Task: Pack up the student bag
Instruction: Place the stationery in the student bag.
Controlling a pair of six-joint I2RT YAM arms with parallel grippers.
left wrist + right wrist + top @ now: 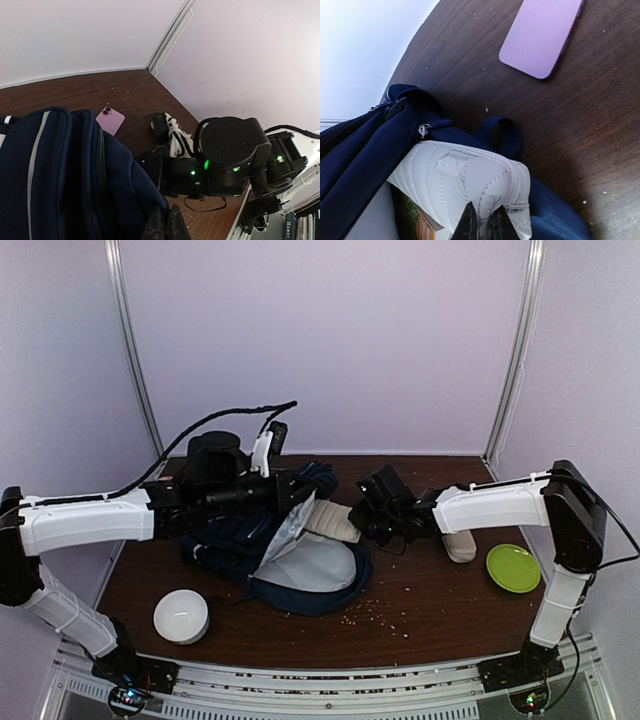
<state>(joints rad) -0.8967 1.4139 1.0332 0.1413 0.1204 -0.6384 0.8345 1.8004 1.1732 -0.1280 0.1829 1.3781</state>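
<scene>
**Q:** Bag position, quick?

**A:** I've got the student bag (305,570) slumped on the table (420,590), a bit left of centre in my top view. Its long axis runs roughly 12 to 6 o'clock, though the fabric sags, so that's approximate. The mouth gapes toward 3 o'clock and the light grey lining is showing. The navy rim curves round at the 6 o'clock end.

**Q:** Left side?

**A:** The left gripper (297,490) is at the bag's 12 o'clock end. On my left wrist view the fingers are pinched narrow on the navy edge, which is held up off the table.

**Q:** Right side?

**A:** The right gripper (358,518) comes in from 3 o'clock. It's clamped on one end of a white ribbed pouch (333,521). The pouch lies across the bag's rim, partly inside the mouth. Its free end points toward 9 o'clock.

**Q:** Anything else on the table?

**A:** A pink phone (542,35) lies flat to the right of the bag at about 2 o'clock, apart from it. A green plate (513,567) sits at 3 o'clock, well clear. A white round tub (181,615) is near the bag at 7 o'clock. Crumbs are scattered at 5 o'clock.
</scene>
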